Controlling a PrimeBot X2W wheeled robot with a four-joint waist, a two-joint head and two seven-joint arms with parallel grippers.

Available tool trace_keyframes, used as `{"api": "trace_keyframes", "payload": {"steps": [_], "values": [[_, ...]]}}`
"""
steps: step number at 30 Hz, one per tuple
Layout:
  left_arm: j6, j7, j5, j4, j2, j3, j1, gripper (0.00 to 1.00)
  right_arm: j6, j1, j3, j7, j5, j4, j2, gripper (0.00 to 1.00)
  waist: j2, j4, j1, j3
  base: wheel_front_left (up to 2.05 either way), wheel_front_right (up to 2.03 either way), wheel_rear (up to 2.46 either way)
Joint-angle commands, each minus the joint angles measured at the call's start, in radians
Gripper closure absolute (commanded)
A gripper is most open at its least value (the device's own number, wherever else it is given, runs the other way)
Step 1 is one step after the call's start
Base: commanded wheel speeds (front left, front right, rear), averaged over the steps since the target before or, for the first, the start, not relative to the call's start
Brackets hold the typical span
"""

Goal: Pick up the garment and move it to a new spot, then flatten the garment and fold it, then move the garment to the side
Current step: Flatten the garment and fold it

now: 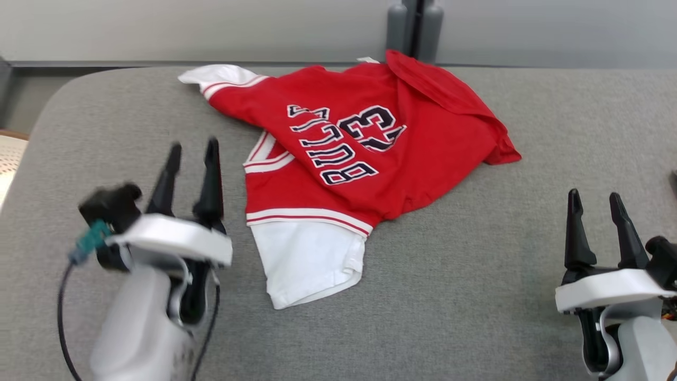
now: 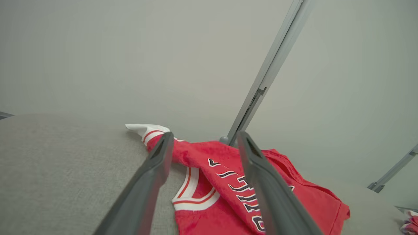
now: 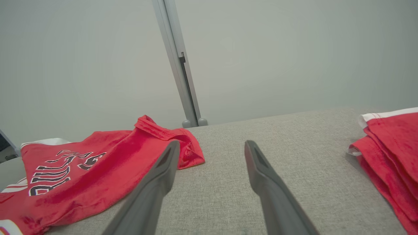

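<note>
Left pincer [image 1: 193, 146] at lower left and right pincer [image 1: 594, 196] at lower right both gape released over open grey bench [image 1: 476, 275], one crumpled red Bulls jersey [image 1: 359, 159] lying upper-centre against its far edge.

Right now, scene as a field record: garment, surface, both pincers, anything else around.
garment: red jersey, white sleeves, dark lettering, lying rumpled with its far right edge folded over
support: grey fabric surface
left pincer: open, empty, beside the jersey's left edge, not touching it
right pincer: open, empty, apart from the jersey on its right
other: stack of red garments at the right of the surface; grey post behind
</note>
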Motion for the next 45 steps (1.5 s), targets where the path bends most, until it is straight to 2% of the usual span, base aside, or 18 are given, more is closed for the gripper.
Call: {"api": "trace_keyframes", "payload": {"steps": [1,3,6,8,13,15,18,24,31,32,33,34,45], "values": [[-0.005,-0.002,-0.006,-0.017,-0.004,-0.003,0.050,0.00,0.000,0.018,-0.005,-0.006,0.001,-0.004,0.001,0.00,0.0000,0.032,0.0000,-0.034,0.00,0.00,0.00],[-0.005,-0.001,-0.024,-0.039,-0.018,-0.027,0.146,0.00,0.000,0.036,0.002,-0.001,-0.004,-0.003,0.004,0.00,0.0000,0.038,0.0000,-0.049,0.00,0.00,0.00],[0.002,-0.001,-0.036,-0.036,-0.024,-0.065,0.208,0.00,0.000,0.043,0.003,0.005,-0.005,-0.005,0.007,0.00,0.0000,0.040,0.0000,-0.058,0.00,0.00,0.00],[0.004,-0.001,-0.042,-0.034,-0.024,-0.081,0.218,0.00,0.000,0.044,0.003,0.006,-0.004,-0.006,0.007,0.00,0.0000,0.041,0.0000,-0.060,0.00,0.00,0.00],[0.008,0.032,-0.072,0.005,-0.023,-0.209,0.223,0.00,0.000,0.047,0.005,0.013,-0.011,-0.006,0.002,0.00,0.0000,0.043,0.0000,-0.069,0.00,0.00,0.00],[0.026,0.076,-0.079,0.032,-0.023,-0.246,0.214,0.00,0.000,0.048,0.008,0.016,-0.014,-0.005,0.003,0.00,0.0000,0.040,0.0000,-0.072,0.00,0.00,0.00],[0.077,0.138,-0.057,0.077,-0.024,-0.279,0.199,0.00,0.000,0.044,0.015,0.018,-0.015,-0.006,0.010,0.00,0.0000,0.033,0.0000,-0.070,0.00,0.00,0.00],[0.126,0.207,-0.058,0.132,-0.024,-0.304,0.183,0.00,0.000,0.037,0.031,0.015,-0.021,0.002,0.018,0.00,0.0000,0.012,0.0000,-0.054,0.00,0.00,0.00],[0.107,0.306,-0.048,0.202,-0.029,-0.367,0.170,0.00,0.000,0.020,0.026,0.011,-0.019,0.004,0.013,0.00,0.0000,0.003,0.0000,-0.033,0.00,0.00,0.00],[0.105,0.317,-0.049,0.210,-0.030,-0.375,0.169,0.52,0.000,0.017,0.025,0.010,-0.018,0.003,0.012,0.00,0.0000,0.002,0.0000,-0.031,0.00,0.00,0.00],[0.101,0.320,-0.047,0.215,-0.031,-0.382,0.167,0.85,0.000,0.013,0.024,0.010,-0.018,0.003,0.011,0.00,0.0000,0.002,0.0000,-0.028,0.00,0.00,0.00],[0.098,0.317,-0.041,0.219,-0.031,-0.387,0.164,1.00,0.000,0.009,0.023,0.009,-0.018,0.002,0.009,0.00,0.0000,0.003,0.0000,-0.027,0.00,0.00,0.00],[0.139,0.103,-0.071,0.167,-0.014,-0.294,0.092,1.00,0.000,-0.028,0.018,0.049,-0.027,0.036,-0.025,0.00,0.0000,0.056,0.0000,-0.017,0.00,0.00,0.00]]}}
